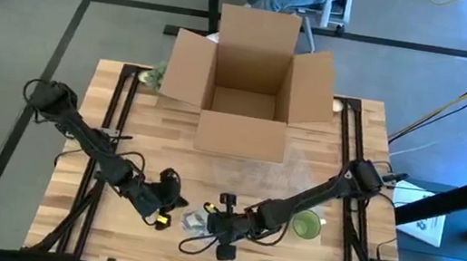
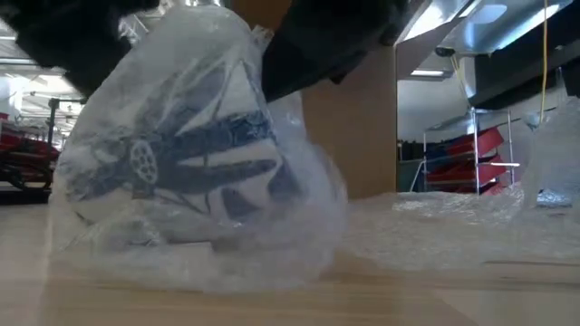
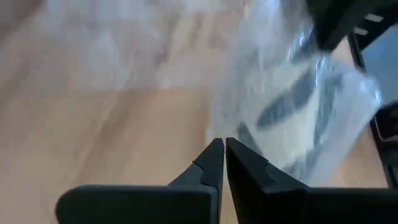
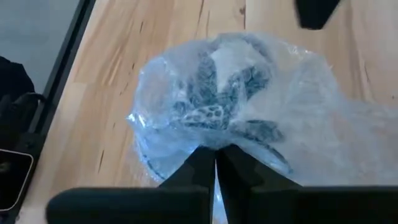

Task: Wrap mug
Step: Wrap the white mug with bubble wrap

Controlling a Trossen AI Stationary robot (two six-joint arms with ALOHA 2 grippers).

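A white mug with a dark blue pattern point(image 4: 211, 93) sits near the table's front edge, bundled in clear bubble wrap point(image 2: 190, 172). The wrap's loose end point(image 4: 360, 137) trails over the wood. My right gripper point(image 4: 216, 150) is shut on the wrap at the mug's side, reaching in from the table's right point(image 1: 220, 225). My left gripper point(image 3: 219, 143) is shut, just left of the bundle point(image 1: 167, 202), its tips beside the wrap's edge point(image 3: 239, 124). My right gripper pinches the bubble wrap point(image 4: 217, 134) where it bunches over the mug's side, between its two fingers, slanting down from the table's right. The wrapped mug rests on the table. My left gripper's tips stand at the wrap's edge; I cannot tell whether they touch it.
An open cardboard box point(image 1: 250, 78) stands at the table's far middle. More bubble wrap point(image 1: 256, 166) lies flat in front of it. A green round object point(image 1: 306, 223) sits under my right arm, near the front right.
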